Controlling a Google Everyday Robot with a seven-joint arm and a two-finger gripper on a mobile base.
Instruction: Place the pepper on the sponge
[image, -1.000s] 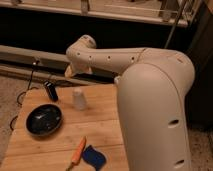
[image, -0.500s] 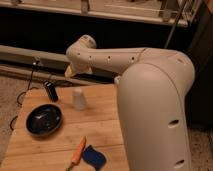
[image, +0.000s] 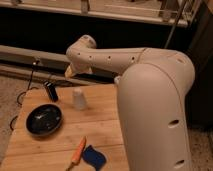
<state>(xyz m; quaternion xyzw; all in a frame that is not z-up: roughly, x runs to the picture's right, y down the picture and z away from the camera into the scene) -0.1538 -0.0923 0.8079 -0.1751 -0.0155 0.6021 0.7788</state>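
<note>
An orange pepper, long and thin, lies near the front edge of the wooden table. A blue sponge lies just to its right, touching or almost touching it. My white arm reaches from the right, across the back of the table, to a bend at the upper left. My gripper seems to be the pale shape below that bend, high above the back of the table. It is far from the pepper and the sponge.
A black bowl sits on the left side of the table. A white cup stands upside down behind the middle. The robot's bulky white body fills the right side. A cable hangs off the left edge.
</note>
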